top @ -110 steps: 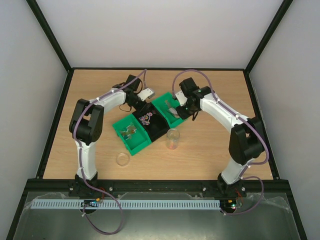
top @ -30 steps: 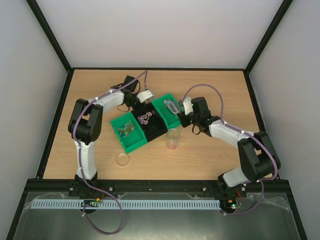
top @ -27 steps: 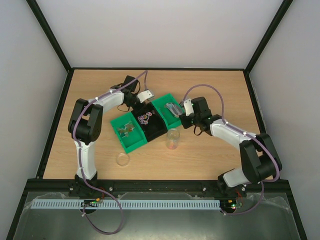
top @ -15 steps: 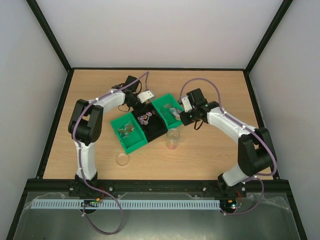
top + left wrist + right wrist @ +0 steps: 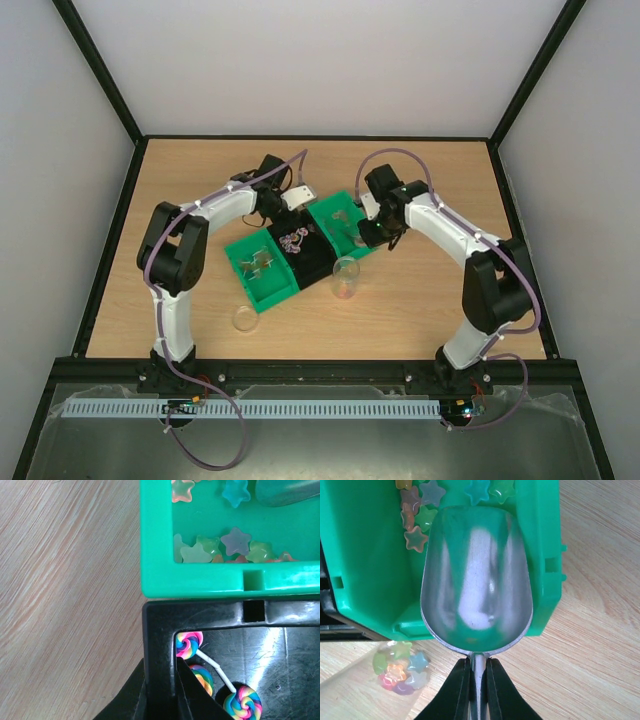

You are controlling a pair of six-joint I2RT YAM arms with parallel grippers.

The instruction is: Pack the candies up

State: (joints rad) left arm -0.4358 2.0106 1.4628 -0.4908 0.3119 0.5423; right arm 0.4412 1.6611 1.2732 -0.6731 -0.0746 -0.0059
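The candies are small translucent stars; a few (image 5: 417,522) lie at the far end of the right green bin (image 5: 540,555). Others (image 5: 400,667) sit in the clear cup (image 5: 346,279). My right gripper (image 5: 478,662) is shut on the handle of the metal scoop (image 5: 477,575). The scoop's bowl is empty and hangs over that green bin (image 5: 322,208). My left gripper (image 5: 161,662) is shut on the side wall of the black bin (image 5: 160,625), with one finger inside and one outside. More star candies (image 5: 235,542) show in the green bin beyond it.
Swirl lollipops (image 5: 189,644) lie in the black bin (image 5: 312,262). A second green bin (image 5: 275,290) holds a few items at the left. A round clear lid (image 5: 246,319) lies on the wooden table (image 5: 430,310) toward the front left.
My right arm has moved a little and kept the scoop above the green bin. The left gripper has shifted slightly right, still gripping the black bin.
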